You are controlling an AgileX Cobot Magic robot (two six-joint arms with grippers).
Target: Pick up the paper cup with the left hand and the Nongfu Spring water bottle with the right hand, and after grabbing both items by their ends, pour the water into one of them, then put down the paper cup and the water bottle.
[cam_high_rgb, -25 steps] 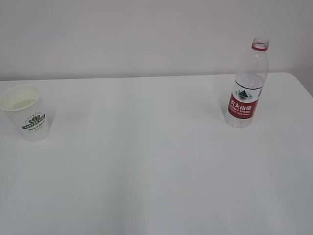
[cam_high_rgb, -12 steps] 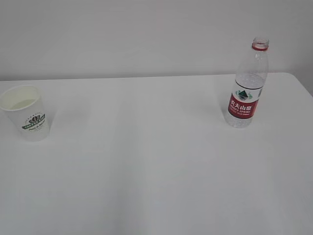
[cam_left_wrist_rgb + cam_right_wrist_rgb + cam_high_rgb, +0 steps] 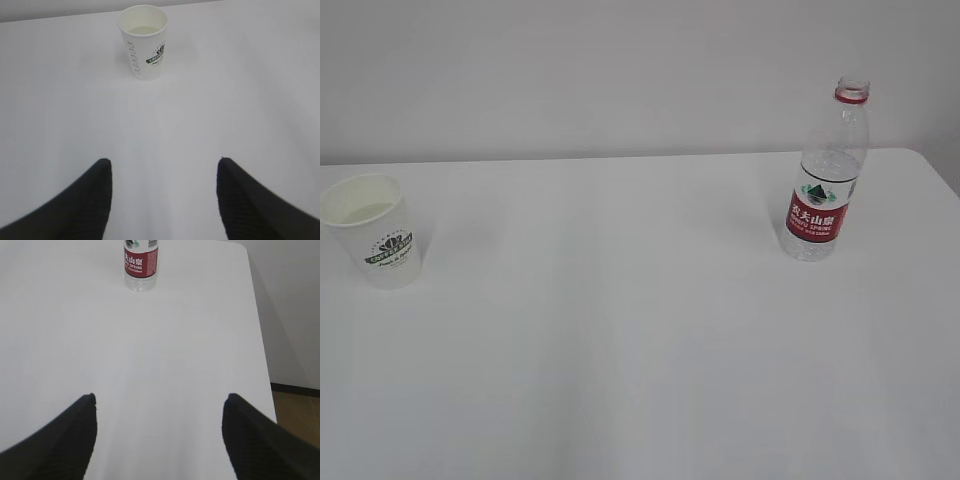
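Note:
The white paper cup (image 3: 375, 232) with a green logo stands upright at the table's left; the left wrist view shows the paper cup (image 3: 143, 42) far ahead, with a little clear water inside. My left gripper (image 3: 162, 162) is open and empty, well short of it. The Nongfu Spring water bottle (image 3: 828, 175), clear with a red label and no cap, stands upright at the back right. In the right wrist view only the lower part of the bottle (image 3: 141, 265) shows, far ahead of my open, empty right gripper (image 3: 159, 397). Neither arm appears in the exterior view.
The white table (image 3: 640, 350) ends at a back edge against a pale wall. Its right edge (image 3: 260, 340) runs close beside the bottle, with floor (image 3: 295, 410) beyond.

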